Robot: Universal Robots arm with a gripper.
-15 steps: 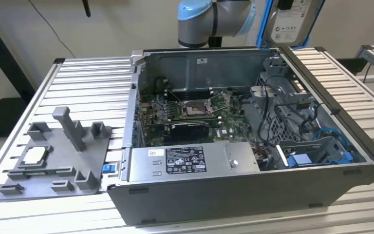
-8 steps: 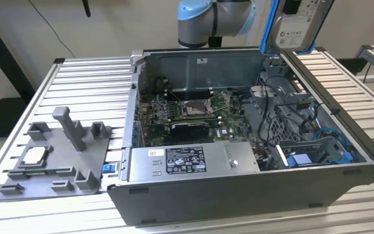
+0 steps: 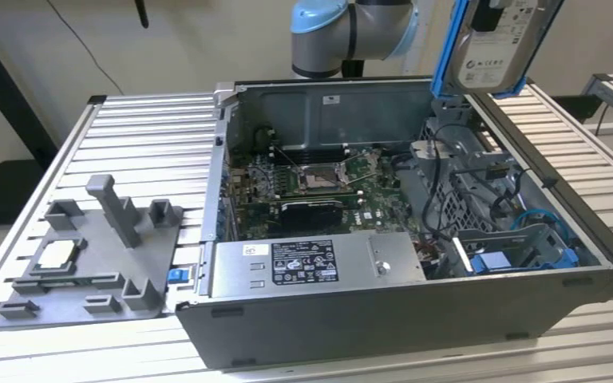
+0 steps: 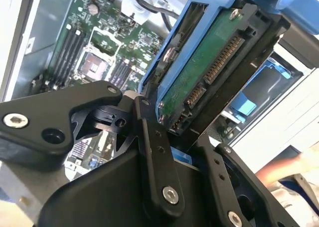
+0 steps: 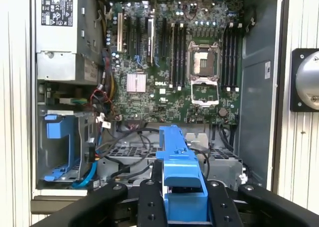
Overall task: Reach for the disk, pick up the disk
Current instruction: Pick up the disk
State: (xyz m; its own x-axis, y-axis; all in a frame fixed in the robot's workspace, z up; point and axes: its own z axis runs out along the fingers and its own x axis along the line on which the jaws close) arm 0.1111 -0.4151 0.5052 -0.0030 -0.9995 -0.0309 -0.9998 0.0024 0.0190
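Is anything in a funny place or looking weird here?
Yes: the disk hangs in the air above the open computer case, tilted on edge, shut in the gripper by its blue frame. The CPU socket on the motherboard sits open.

Disk point(image 3: 495, 40): dull silver metal, white paper label, glossy blue plastic frame. Gripper point(image 4: 187, 137) matt black metal. Computer case point(image 3: 392, 311) matt grey sheet metal. Surface point(image 3: 147, 136) ribbed pale aluminium.
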